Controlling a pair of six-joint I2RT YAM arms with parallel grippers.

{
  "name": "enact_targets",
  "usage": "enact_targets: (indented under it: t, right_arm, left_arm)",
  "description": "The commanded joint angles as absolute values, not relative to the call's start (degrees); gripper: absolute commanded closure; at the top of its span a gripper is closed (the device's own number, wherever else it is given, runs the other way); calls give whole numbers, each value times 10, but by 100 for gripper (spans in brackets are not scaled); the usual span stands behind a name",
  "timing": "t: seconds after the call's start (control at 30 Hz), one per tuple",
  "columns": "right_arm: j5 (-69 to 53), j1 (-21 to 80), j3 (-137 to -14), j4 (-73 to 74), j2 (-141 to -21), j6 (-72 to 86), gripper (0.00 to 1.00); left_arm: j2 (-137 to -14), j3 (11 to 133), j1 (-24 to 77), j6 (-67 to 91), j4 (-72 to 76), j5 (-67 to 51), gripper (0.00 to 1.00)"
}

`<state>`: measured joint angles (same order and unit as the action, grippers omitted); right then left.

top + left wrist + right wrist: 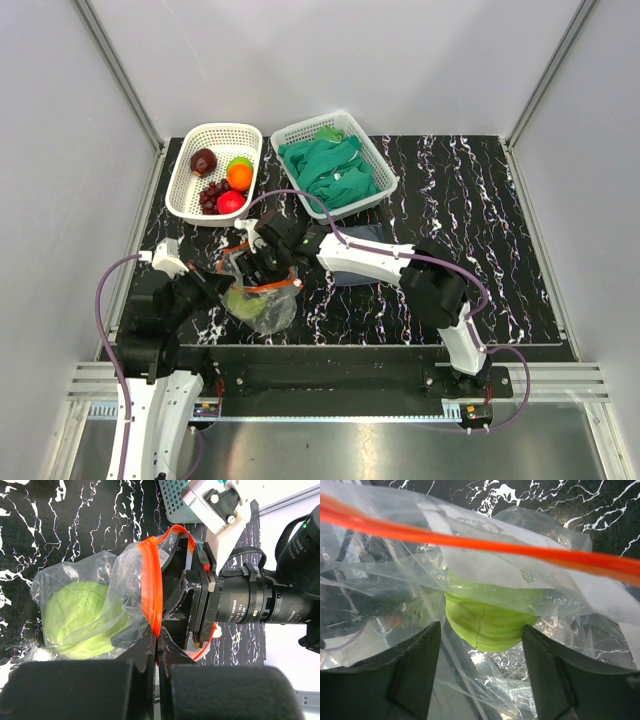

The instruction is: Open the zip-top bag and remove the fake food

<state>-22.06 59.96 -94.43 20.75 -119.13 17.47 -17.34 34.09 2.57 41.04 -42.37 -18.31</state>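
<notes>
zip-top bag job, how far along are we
Done: the zip-top bag is open, and a dark red apple, orange, tomato and grapes lie in the white basket. In hand: the left claw is shut on the orange zip strip while the right claw, jaws open, sits at the mouth facing the pale green cabbage. Left: the cabbage, inside the bag, has to come out.

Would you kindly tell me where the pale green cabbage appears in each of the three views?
Top external: the cabbage sits low, left of centre, inside the zip-top bag.
Left wrist: left of centre, behind the clear plastic.
Right wrist: centre, seen between the right fingers.
Shared landmark: the bag's orange-red zip strip.
</notes>
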Motion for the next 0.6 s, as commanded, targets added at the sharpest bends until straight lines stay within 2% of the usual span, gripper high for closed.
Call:
enact_targets:
  t: [0.0, 0.17, 0.37, 0.43, 0.53, 0.57]
  right_arm:
    - [-231, 606, -972, 201, -1207, 170, 20]
    - [-232, 607, -972, 201, -1230, 170, 12]
    - [-225, 608, -994, 202, -1263, 166, 11]
    - [-224, 608, -998, 201, -1262, 165, 17]
    - [-221, 609, -998, 202, -1254, 164, 33]
    - [-221, 608, -997, 202, -1251, 164, 46]
  left_arm:
    - [-169, 342, 25, 414, -397, -204, 100]
    - [-164, 339, 25, 417, -397, -205, 100]
    - [-161, 337, 25, 417, -401, -207, 100]
    - [-160, 339, 25, 417, -402, -204, 100]
    - [-160, 343, 25, 414, -410, -193, 100]
    - [-160, 343, 25, 415, -416, -189, 100]
